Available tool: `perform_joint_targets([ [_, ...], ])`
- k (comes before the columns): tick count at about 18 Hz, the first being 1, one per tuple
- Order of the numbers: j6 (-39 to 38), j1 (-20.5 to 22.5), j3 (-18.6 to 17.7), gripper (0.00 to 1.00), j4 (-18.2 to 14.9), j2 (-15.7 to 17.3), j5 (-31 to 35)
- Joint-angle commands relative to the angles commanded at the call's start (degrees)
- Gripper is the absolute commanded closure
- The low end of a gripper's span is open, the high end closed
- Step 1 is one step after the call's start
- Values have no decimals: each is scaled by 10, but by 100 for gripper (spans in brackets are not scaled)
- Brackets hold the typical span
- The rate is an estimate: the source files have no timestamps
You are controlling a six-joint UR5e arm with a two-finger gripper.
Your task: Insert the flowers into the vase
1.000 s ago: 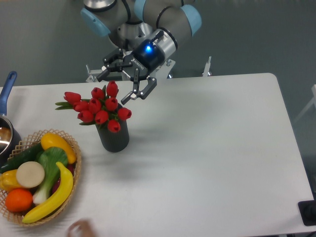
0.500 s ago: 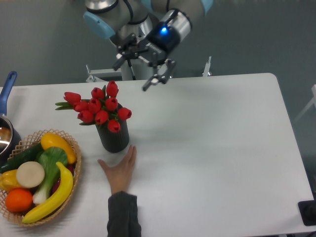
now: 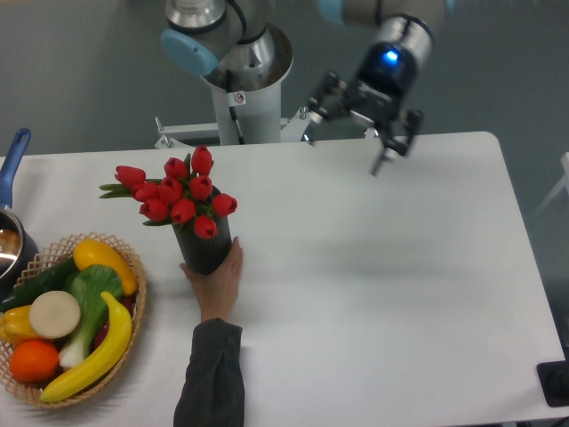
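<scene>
Claw hangs in the air over the far edge of the table, up in the top centre-right of the view, blue light glowing on its wrist; fingers look spread w/ nothing between them, one dark fingertip pointing down at the right, the other sticking out left. Nearest to it, just left & behind, is the arm's pale grey base column w/ light blue joint caps. Further left & toward the camera from the claw, well apart from it, stands the vase, dark ribbed cylinder, upright on the table. The flowers sit in it: red tulip buds bunched above the mouth, leaning left, a few green leaves poking out on the left side; stems hidden inside. A person's hand in a dark grey sleeve reaches in from the bottom edge & touches the vase at its lower right side, fingers around the base. Further left still, near the bottom-left corner, a wicker basket holds fruit & veg: banana, orange, yellow pepper, green veg, a pale round slice. Farthest from the claw, at the left edge, a metal pot w/ blue handle, only partly in view
</scene>
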Motion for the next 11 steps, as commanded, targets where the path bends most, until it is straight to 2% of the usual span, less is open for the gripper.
perform_joint_targets([
  [2, -10, -31, 52, 0, -3, -31, 102],
  [4, -56, -61, 101, 0, -4, -54, 211],
  [6, -83, -80, 136, 0, -4, -77, 270],
  [9, -81, -83, 189, 0, -5, -127, 319],
  [11, -80, -107, 212, 0, -5, -148, 415],
])
